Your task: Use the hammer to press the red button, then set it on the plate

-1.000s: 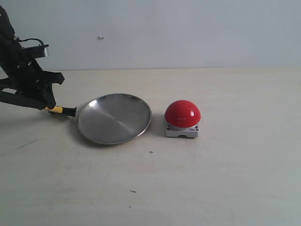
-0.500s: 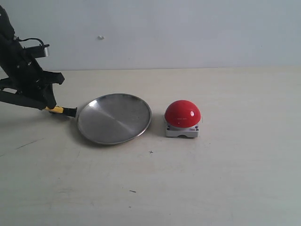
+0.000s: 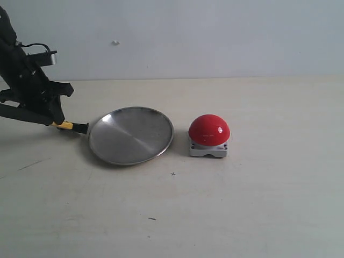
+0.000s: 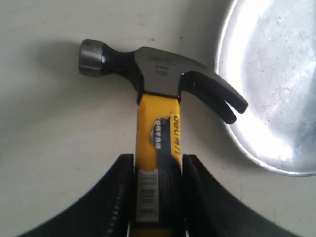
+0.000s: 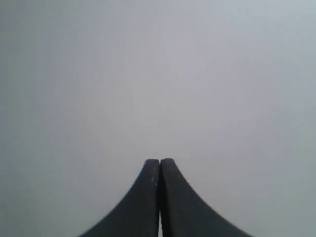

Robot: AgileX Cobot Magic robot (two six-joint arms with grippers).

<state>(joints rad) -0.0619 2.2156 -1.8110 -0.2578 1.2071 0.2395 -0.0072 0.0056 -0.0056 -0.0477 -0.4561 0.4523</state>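
Observation:
The hammer lies with its dark head by the plate's rim; in the exterior view only its yellow neck and head tip show past the arm. My left gripper is shut on the hammer's handle, both fingers pressed against its sides. The silver plate sits just right of the hammer head, the claw almost touching its rim. The red button on its grey base stands right of the plate. My right gripper is shut with nothing in it and faces a blank grey surface.
The beige table stretches in front of and to the right of the button. A pale wall rises behind the table's far edge. The left arm's black body stands at the left edge.

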